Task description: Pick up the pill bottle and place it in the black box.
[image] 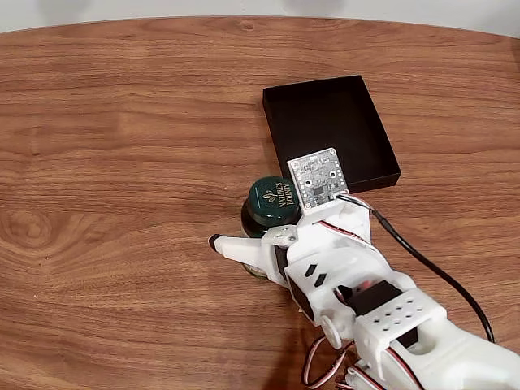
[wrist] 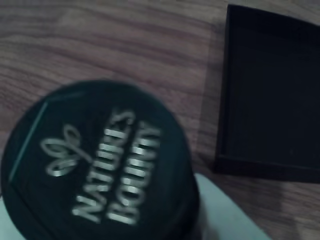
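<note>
The pill bottle (image: 272, 203) stands left of the black box (image: 329, 130), a little nearer the front; its dark green cap has a leaf logo. My gripper (image: 258, 223) is closing around it. One white finger (image: 244, 248) with a dark tip crosses the bottle's near side, and the other is hidden under the wrist camera board. The wrist view has the cap (wrist: 97, 165) large and blurred, with a white finger (wrist: 225, 215) against its lower right. The black box (wrist: 272, 95) lies to the upper right there. I cannot tell whether the bottle rests on the table.
The wooden table (image: 122, 162) stretches to the left and back. A black cable (image: 431, 264) loops to the right of the white arm (image: 382, 317), which comes in from the bottom right corner.
</note>
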Tool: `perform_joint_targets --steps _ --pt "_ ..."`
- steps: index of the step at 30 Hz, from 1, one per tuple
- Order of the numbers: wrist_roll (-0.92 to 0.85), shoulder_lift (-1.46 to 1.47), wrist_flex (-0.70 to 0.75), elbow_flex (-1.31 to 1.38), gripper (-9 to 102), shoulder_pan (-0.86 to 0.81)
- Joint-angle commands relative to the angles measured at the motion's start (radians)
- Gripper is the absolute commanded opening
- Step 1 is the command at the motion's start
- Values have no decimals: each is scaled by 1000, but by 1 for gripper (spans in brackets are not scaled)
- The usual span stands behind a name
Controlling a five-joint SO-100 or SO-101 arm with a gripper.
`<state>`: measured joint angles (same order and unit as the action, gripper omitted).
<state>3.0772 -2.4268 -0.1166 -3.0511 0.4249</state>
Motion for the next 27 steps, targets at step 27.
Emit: perform_joint_targets --steps 27 --pt "-48 -321 138 29 21 8"
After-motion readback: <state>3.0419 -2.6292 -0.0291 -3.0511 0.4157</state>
